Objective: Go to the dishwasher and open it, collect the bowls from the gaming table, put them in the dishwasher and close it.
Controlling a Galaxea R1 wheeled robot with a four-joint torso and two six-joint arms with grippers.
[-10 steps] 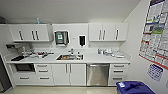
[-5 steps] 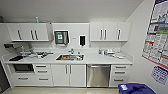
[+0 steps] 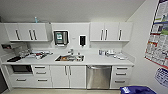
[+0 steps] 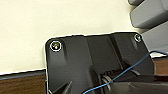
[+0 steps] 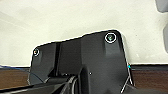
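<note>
Facing the shut dishwasher [image 3: 99,77] under the bench [image 3: 100,60], lining up squarely on its bar handle is looking wise; hand state: cannot tell.

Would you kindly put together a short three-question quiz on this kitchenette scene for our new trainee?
1. True or false: the dishwasher stands with its door open.
2. Which lies directly to the right of the dishwasher in the head view? A. a stack of drawers B. the microwave C. the sink
3. Fill in: the sink is set into the white ______, below the wall-mounted paper towel dispenser.

Key
1. False: the steel front is shut, its bar handle at the top.
2. A
3. countertop
</note>
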